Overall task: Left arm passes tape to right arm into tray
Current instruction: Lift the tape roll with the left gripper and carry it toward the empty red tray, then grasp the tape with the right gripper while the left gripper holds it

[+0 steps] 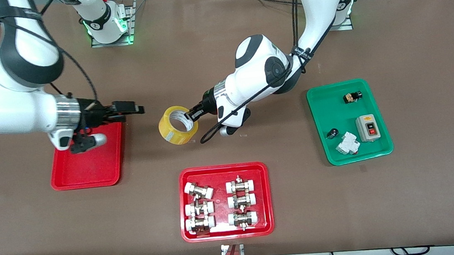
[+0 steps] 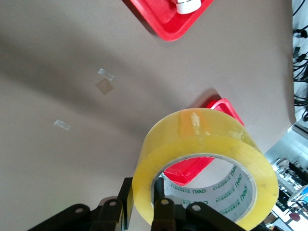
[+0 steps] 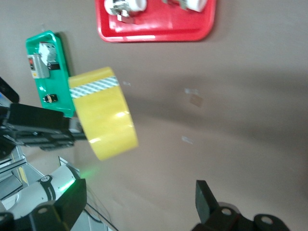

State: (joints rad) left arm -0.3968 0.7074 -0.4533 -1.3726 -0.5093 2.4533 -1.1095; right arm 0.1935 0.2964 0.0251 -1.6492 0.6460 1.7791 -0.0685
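The yellow tape roll (image 1: 177, 126) hangs above the table in mid-table. My left gripper (image 1: 189, 115) is shut on its wall, with one finger in the hollow core and one outside. In the left wrist view the tape (image 2: 207, 144) fills the lower right and the gripper (image 2: 144, 204) pinches its rim. My right gripper (image 1: 137, 108) is open and empty. It hovers over the edge of the plain red tray (image 1: 89, 170) and points at the tape, a short gap away. In the right wrist view its gripper (image 3: 139, 204) is spread wide, with the tape (image 3: 103, 115) ahead of it.
A red tray with white-capped pipe fittings (image 1: 225, 202) lies nearer the front camera. A green tray with small electrical parts (image 1: 348, 121) lies toward the left arm's end. Bits of clear tape (image 2: 104, 85) are stuck to the brown tabletop.
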